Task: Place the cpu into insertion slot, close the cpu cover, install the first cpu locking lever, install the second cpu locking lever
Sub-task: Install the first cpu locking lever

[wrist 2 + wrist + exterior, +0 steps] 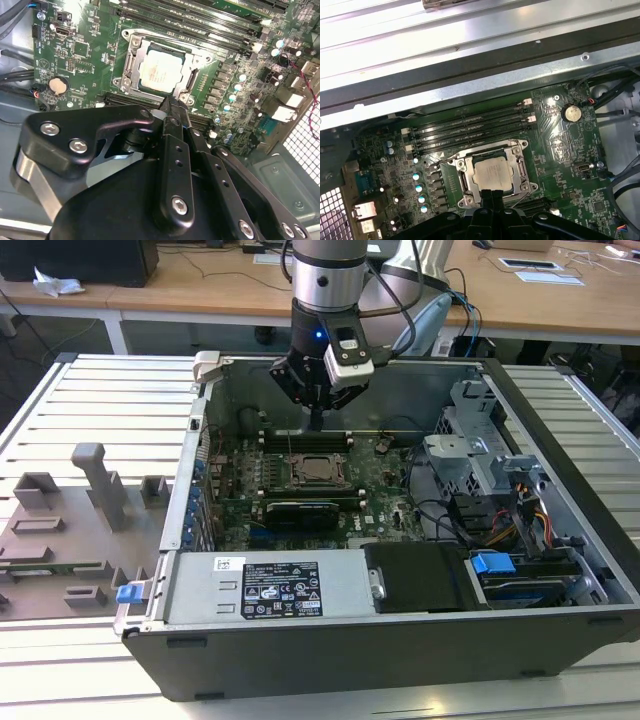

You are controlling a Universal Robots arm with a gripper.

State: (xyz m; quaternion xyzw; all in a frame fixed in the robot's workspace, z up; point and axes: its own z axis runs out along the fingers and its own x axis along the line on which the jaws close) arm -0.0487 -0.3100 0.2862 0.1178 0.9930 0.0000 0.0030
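State of the hand point(172, 105): fingers together, gripping nothing; tip poised several cm above the cpu cover point(131, 64).
Place of the cpu point(492, 175): seated flat in the insertion slot point(455, 161), near the middle of the exterior view, inside the open computer case point(420, 390).
Cover: appears lowered around the chip; whether either lever is latched cannot be told.
Facing: metal top upward, toward the hand.
Long axis: none marked; the chip is near square, edges parallel to the memory slots point(470, 127).
Risk, slip: the narrow closed tip may skid off thin metal onto motherboard point(560, 150) parts.
Risk, pressure: an off-target descent would load the chip top and strain the contacts beneath.
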